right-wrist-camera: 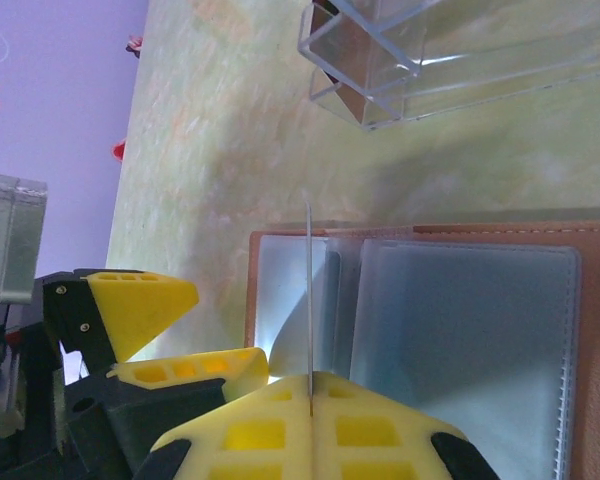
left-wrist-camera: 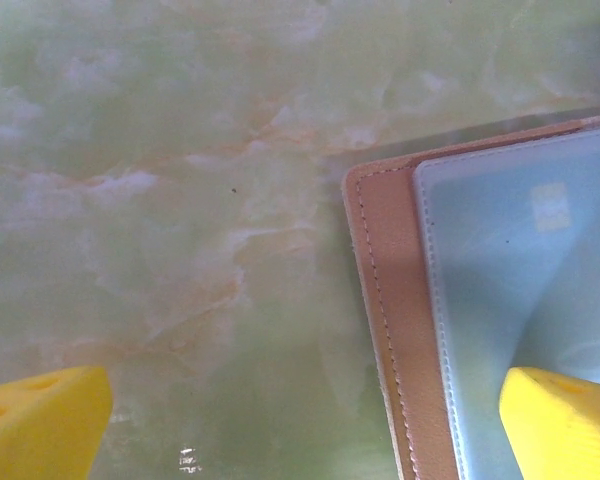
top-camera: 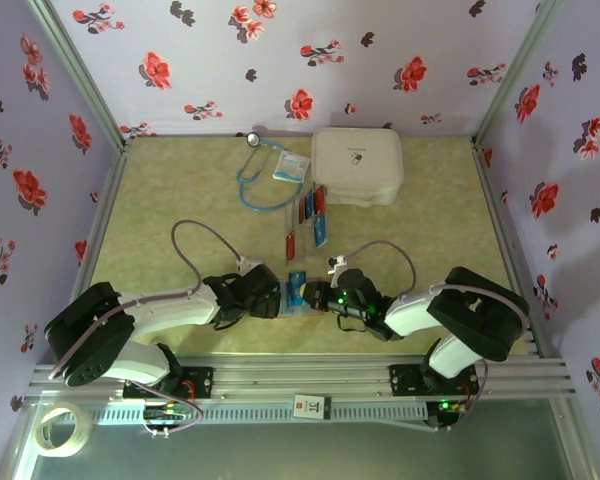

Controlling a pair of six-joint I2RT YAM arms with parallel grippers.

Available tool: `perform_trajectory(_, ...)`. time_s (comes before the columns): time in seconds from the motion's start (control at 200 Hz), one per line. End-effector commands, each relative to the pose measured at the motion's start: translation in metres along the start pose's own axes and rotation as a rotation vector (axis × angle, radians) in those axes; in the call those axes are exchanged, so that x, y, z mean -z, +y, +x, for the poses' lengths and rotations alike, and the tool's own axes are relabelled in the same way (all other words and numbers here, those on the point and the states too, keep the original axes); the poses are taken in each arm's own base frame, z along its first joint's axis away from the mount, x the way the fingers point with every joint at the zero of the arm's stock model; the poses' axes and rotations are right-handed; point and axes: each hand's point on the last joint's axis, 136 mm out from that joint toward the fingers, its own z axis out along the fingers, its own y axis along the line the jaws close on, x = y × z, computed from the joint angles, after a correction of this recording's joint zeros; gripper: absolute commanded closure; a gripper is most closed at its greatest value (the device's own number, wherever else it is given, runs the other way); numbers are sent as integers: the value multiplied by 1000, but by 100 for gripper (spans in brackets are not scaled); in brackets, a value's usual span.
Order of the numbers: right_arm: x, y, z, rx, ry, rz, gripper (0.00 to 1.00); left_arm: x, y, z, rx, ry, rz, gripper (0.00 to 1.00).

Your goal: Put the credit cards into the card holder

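Observation:
The card holder [top-camera: 296,291], a tan-brown pouch, lies open on the table between my two grippers, its clear sleeves [right-wrist-camera: 460,330] facing up. My right gripper [right-wrist-camera: 311,395] is shut on a thin credit card [right-wrist-camera: 308,300], seen edge-on, which stands just over the sleeves near the holder's left edge. My left gripper [left-wrist-camera: 300,430] is open at the holder's other side [left-wrist-camera: 380,300]. One of its yellow fingertips [left-wrist-camera: 565,420] sits over a sleeve and the other over bare table. More red and blue credit cards [top-camera: 310,212] stand in a clear tray [top-camera: 298,228] behind the holder.
The clear tray's end [right-wrist-camera: 400,60] lies just beyond the holder. A white case [top-camera: 357,165], a stethoscope [top-camera: 255,172] and a white-and-blue packet [top-camera: 291,167] lie at the back. Floral walls close three sides. A tape roll [top-camera: 62,430] lies off the table, front left.

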Motion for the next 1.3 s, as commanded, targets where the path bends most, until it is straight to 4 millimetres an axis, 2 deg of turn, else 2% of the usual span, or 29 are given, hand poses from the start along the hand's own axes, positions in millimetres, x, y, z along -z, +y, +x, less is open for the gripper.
perform_trajectory(0.0,-3,11,-1,-10,-6,-47,100,-1,15,12,-7,19,-55,0)
perform_trajectory(0.98,-1,-13,11,-36,0,-2,100,0,15,12,-5,15,-49,0)
perform_trajectory(1.295,-7,-7,18,-40,34,-36,100,0,15,12,-5,16,-49,0)
